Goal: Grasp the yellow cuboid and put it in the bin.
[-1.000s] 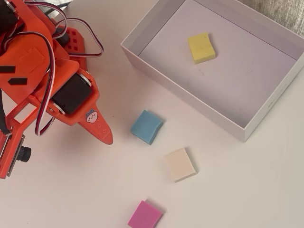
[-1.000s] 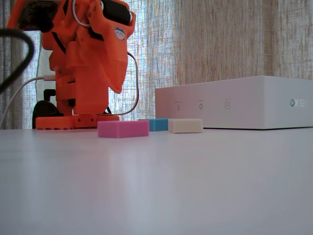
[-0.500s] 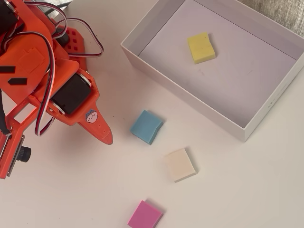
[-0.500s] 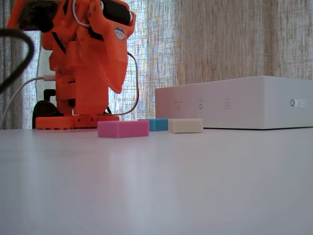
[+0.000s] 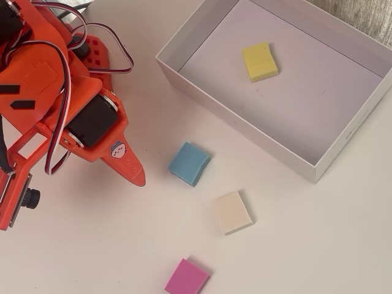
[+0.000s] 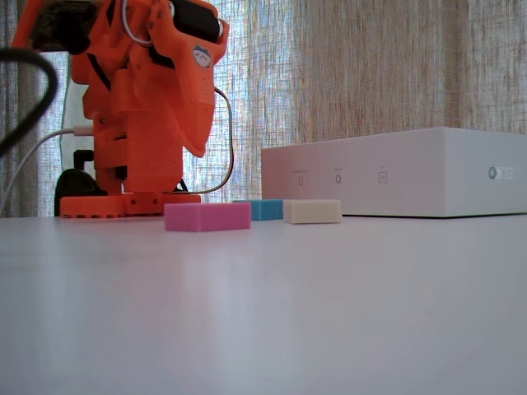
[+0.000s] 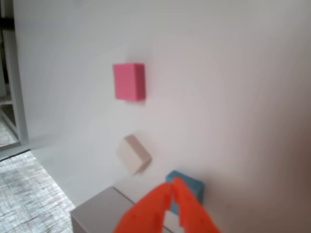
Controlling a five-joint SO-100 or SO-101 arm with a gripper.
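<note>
Already we find the yellow cuboid lying flat on the lavender-grey floor of the bin, in the upper middle of the overhead view, clear of all four walls and untouched by the arm. The bin fills the upper right of that frame, set at an angle on the white bench. Outside its lower wall, three more blocks run down the middle of the frame: a blue block nearest the bin, a cream block below it, and a pink block at the bottom edge, each apart from the others. The orange arm sits folded at the upper left. In the wrist view we see the gripper at the bottom centre with its two orange fingers pressed together at the tips, empty, to the left of the blue block. In the fixed view the bin's white side stands at right behind the pink block.
</note>
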